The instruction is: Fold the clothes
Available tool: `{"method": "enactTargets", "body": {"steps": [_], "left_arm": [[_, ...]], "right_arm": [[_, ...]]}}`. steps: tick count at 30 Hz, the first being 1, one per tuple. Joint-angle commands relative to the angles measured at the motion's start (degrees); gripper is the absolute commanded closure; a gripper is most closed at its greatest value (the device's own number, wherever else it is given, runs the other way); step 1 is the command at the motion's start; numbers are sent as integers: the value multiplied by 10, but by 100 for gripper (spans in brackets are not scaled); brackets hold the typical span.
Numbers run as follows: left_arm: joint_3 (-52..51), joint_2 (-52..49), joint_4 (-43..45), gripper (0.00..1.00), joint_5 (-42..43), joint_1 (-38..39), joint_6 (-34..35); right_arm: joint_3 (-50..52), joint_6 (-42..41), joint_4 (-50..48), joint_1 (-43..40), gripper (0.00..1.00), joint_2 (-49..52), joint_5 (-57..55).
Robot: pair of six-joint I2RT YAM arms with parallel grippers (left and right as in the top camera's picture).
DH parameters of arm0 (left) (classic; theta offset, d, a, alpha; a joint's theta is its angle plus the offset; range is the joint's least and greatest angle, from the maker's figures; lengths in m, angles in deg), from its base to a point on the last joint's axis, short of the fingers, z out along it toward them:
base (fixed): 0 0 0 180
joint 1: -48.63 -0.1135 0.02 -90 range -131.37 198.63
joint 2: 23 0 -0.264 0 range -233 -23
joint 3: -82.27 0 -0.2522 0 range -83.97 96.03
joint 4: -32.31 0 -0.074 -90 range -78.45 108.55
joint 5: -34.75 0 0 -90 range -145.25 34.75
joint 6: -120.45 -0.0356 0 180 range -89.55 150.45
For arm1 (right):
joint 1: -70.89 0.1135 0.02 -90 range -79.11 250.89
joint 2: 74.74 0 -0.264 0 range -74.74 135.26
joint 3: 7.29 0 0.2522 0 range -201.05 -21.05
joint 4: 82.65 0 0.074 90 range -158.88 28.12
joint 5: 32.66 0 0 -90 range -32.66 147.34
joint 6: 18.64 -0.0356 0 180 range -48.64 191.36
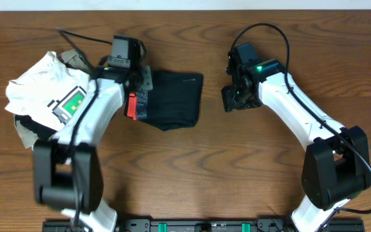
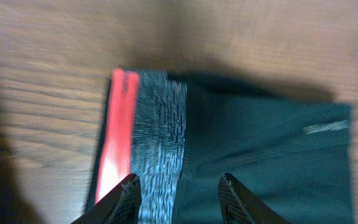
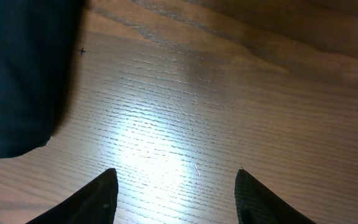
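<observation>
**Folded pants and both grippers, three views.** The black pants (image 1: 172, 100) lie folded into a compact, flat bundle on the wooden table (image 1: 237, 167), a little left of centre and between the two arms. The bundle's longer side runs left to right across the table. Its grey waistband (image 1: 140, 106), edged in coral red (image 1: 132, 106), forms the left end, and a plain black edge forms the right end.

The left gripper (image 2: 179, 198) is over the waistband end. In the left wrist view its two fingers (image 2: 128, 194) stand apart, one over the grey band (image 2: 160, 137) next to the red edge (image 2: 118, 137), the other over the black cloth (image 2: 272, 155). The fabric between them lies flat and nothing is pinched. The view is blurred, but the tips are above the cloth, not touching it.

The right gripper (image 1: 238, 98) is just off the right end of the pants, over bare wood. In the right wrist view its fingers (image 3: 101, 196) are spread and hold nothing. The black fabric (image 3: 17, 74) lies well clear of them in the upper left corner.

A white T-shirt (image 1: 50, 87) with a pixel graphic lies at the far left, partly under the left arm, on top of an olive garment (image 1: 22, 134).
</observation>
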Motion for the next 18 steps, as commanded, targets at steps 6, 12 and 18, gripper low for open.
{"method": "enactTargets", "body": {"steps": [6, 12, 18], "left_arm": [[6, -104, 13, 56, -36, -4, -58], [1, -128, -62, 56, -58, -4, 14], [-1, -128, -206, 58, -46, 2, 138]], "right_arm": [[2, 5, 11, -2, 42, -2, -4], [2, 5, 15, -2, 42, -2, -4], [2, 6, 16, -2, 42, -2, -4]]}}
